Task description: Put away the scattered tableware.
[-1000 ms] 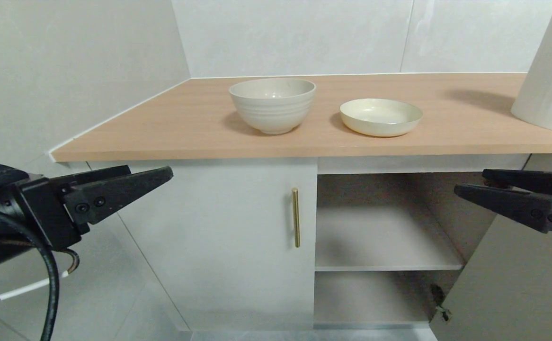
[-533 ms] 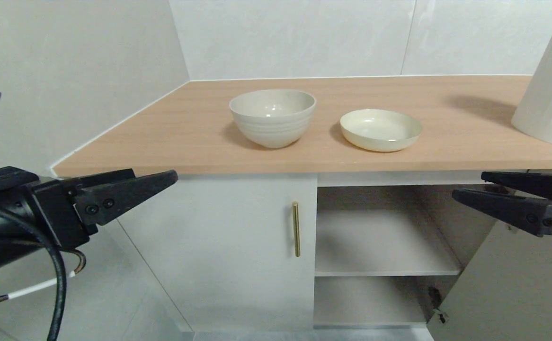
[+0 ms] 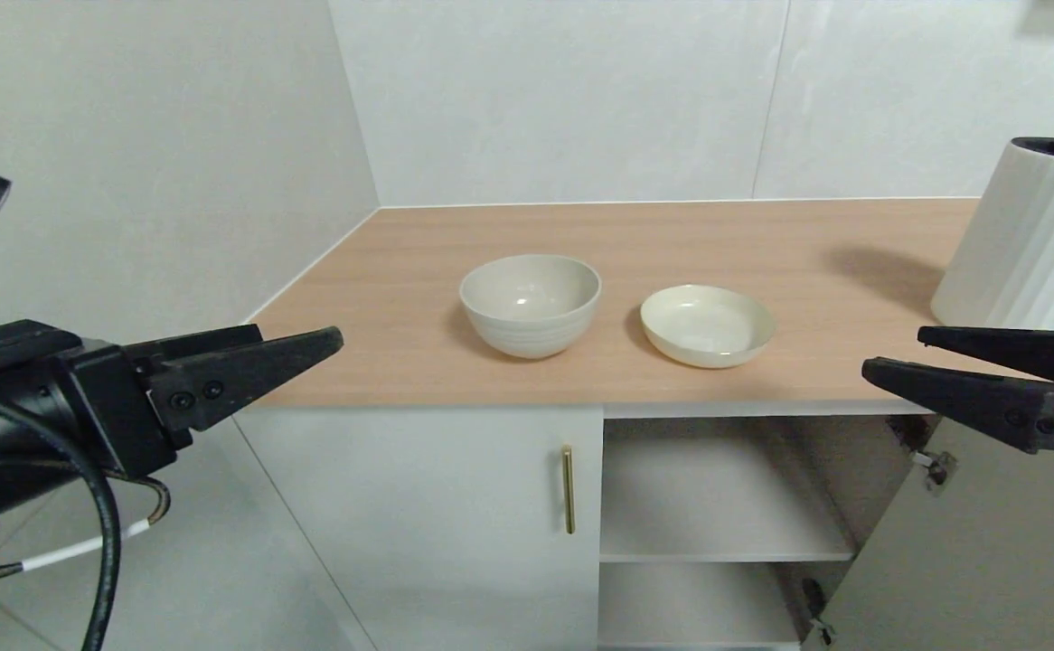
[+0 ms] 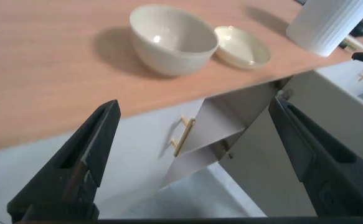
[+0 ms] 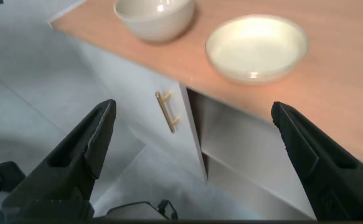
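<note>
Tableware here means a bowl (image 3: 530, 303) and a shallow dish (image 3: 708, 324), both standing untouched on the worktop (image 3: 382, 298).

Nearest are the two arms. The left end effector (image 3: 299, 334) hangs off the worktop's front left corner, its fingers spread wide with nothing between them. The right end effector (image 3: 893, 351) hangs off the front right, also spread wide and holding nothing. Both are well apart from the tableware.

Under the front edge is the cabinet (image 3: 762, 409). Its left door (image 3: 418, 524) is shut, with a brass handle (image 3: 568, 488) upright near its inner edge. The right door (image 3: 988, 561) is swung open, showing a shelf (image 3: 717, 515) inside.

On the worktop the bowl stands upright, closer to the front edge than to the back edge, above the shut door. The dish lies just beside it toward the right edge, with a narrow gap between them, above the open compartment. Farther right stands a white ribbed container (image 3: 1024, 244). A pale wall (image 3: 563, 99) runs along the back edge.

Compared with half a second ago the whole head view has shifted, so the camera has moved. The worktop now lies lower in the picture, and the container's dark open top has come into sight. Bowl, dish and container keep their places on the worktop. Both end effectors keep the same spread.
</note>
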### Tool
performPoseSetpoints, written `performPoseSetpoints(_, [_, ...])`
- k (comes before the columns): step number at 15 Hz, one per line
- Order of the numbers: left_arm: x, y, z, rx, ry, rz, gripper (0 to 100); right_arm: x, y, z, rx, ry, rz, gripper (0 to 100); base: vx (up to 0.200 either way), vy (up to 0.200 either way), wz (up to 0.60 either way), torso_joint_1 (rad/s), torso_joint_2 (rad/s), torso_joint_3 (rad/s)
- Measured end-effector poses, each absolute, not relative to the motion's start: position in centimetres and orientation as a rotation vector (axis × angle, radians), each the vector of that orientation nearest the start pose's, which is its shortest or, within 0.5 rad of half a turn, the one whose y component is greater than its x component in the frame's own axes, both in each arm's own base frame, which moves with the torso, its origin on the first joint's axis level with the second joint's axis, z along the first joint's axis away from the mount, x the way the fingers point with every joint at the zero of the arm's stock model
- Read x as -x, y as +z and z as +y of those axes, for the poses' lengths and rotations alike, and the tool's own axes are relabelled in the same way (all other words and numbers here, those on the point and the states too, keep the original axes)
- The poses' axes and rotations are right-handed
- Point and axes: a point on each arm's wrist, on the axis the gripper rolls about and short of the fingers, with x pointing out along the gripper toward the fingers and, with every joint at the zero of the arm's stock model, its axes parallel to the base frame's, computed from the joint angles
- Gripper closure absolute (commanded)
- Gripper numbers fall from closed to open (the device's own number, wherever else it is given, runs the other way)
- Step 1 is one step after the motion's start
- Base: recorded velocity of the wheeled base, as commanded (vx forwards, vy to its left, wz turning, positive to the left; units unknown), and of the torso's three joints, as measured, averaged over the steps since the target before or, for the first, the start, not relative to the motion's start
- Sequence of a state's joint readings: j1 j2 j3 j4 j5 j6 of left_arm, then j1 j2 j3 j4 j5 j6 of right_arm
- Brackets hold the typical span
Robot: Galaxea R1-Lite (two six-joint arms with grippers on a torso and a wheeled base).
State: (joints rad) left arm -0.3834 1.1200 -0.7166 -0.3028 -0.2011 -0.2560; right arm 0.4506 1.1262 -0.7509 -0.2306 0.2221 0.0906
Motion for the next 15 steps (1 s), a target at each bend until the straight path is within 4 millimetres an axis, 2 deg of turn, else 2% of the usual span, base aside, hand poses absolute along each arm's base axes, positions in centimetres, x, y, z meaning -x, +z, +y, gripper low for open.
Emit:
performPoseSetpoints(4, [-15.0, 25.9, -6.5, 0.238, -0.566, 0.185, 0, -14.5, 26.1, 7.6, -0.069, 0.664, 0.185, 0, 0.0, 0.0, 0.0, 0.2, -0.48, -0.281])
performPoseSetpoints(7, [-15.2, 26.2, -6.6, 0.238, -0.567, 0.18, 0, -14.8, 26.0, 7.7, -0.066, 0.664, 0.19, 0, 0.0, 0.0, 0.0, 0.064, -0.15, -0.095])
performPoseSetpoints(9, [-15.7, 26.7, -6.8, 0.237, -0.565, 0.187, 0, -15.6, 26.4, 8.1, -0.067, 0.657, 0.166, 0, 0.0, 0.0, 0.0, 0.0, 0.0, 0.0])
performPoseSetpoints(11, [-17.0, 28.0, -7.2, 0.233, -0.546, 0.218, 0, -17.7, 27.3, 8.8, -0.066, 0.611, 0.172, 0, 0.0, 0.0, 0.0, 0.0, 0.0, 0.0])
performPoseSetpoints(13, [-18.4, 29.1, -7.6, 0.218, -0.484, 0.312, 0, -20.5, 28.3, 9.6, -0.069, 0.487, 0.228, 0, 0.0, 0.0, 0.0, 0.0, 0.0, 0.0])
performPoseSetpoints(15, [-19.9, 29.1, -8.0, 0.186, -0.38, 0.437, 0, -23.0, 27.8, 10.3, -0.094, 0.334, 0.343, 0, 0.0, 0.0, 0.0, 0.0, 0.0, 0.0])
